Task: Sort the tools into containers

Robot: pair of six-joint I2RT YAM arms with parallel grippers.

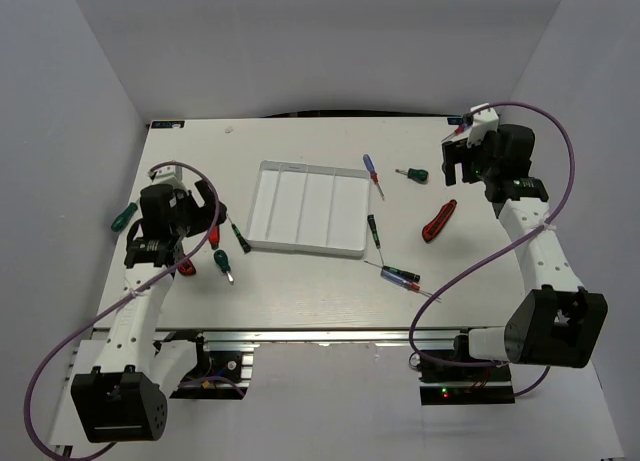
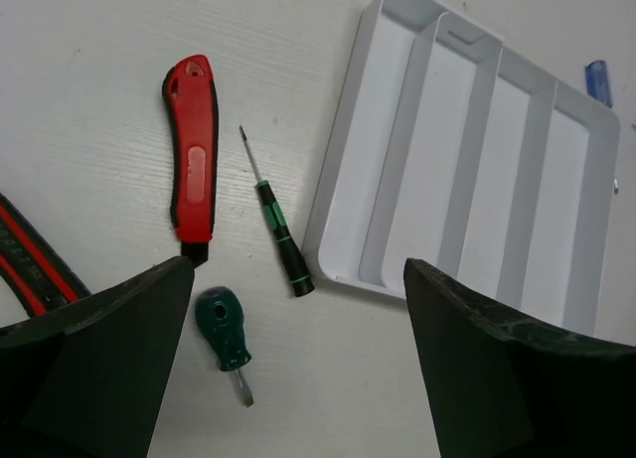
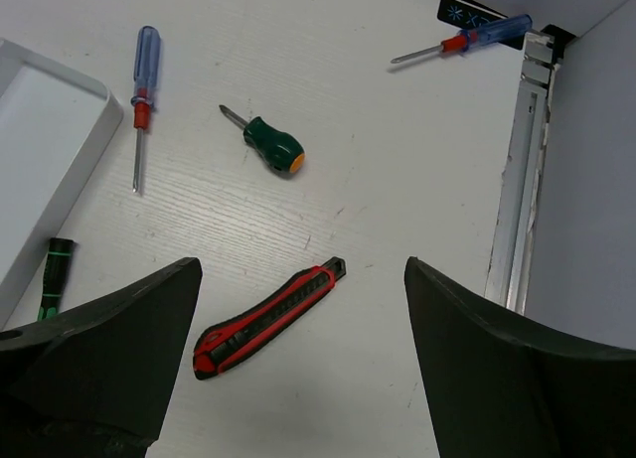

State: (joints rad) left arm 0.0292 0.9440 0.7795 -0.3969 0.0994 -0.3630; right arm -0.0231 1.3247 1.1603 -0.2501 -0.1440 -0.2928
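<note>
Green- and blue-handled screwdrivers [image 1: 373, 175] and a red-and-black cutter [image 1: 439, 220] lie on the pale table [image 1: 300, 286] around the shallow white four-compartment plastic tray [image 1: 285, 206], my left claw [image 2: 298, 279] and right claw [image 3: 303, 269] both spread open.

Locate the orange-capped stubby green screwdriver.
Top view: the stubby green screwdriver lies right of the white tray, between the blue-handled screwdriver and the right claw, beyond the red-and-black cutter.
</note>
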